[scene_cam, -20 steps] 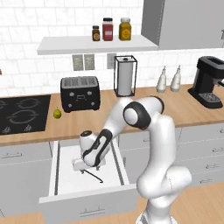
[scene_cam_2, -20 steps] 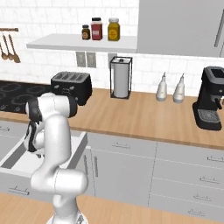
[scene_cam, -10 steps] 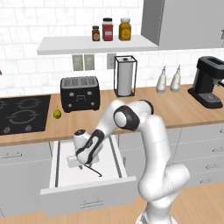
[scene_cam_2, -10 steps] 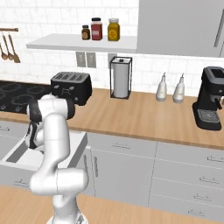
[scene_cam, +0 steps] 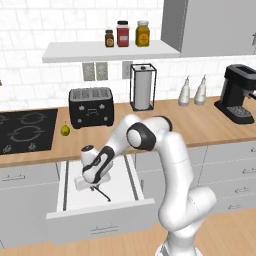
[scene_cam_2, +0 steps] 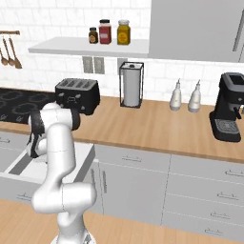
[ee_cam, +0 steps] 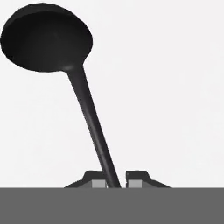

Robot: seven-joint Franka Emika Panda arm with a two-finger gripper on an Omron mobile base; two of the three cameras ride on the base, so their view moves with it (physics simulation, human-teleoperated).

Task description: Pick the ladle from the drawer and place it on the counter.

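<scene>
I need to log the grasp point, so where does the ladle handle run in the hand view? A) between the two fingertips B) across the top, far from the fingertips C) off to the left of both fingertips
A: the ladle handle runs down between the gripper fingertips, over the white floor of the drawer.

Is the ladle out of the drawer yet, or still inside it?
Inside. The ladle lies against the white floor of the open drawer, its handle running between the gripper fingertips, so nothing has reached the counter.

You're looking at a glossy white arm [scene_cam: 172, 165] of rounded segments with dark joint bands, swelling into a bulbous white base toward 6 o'clock.
</scene>
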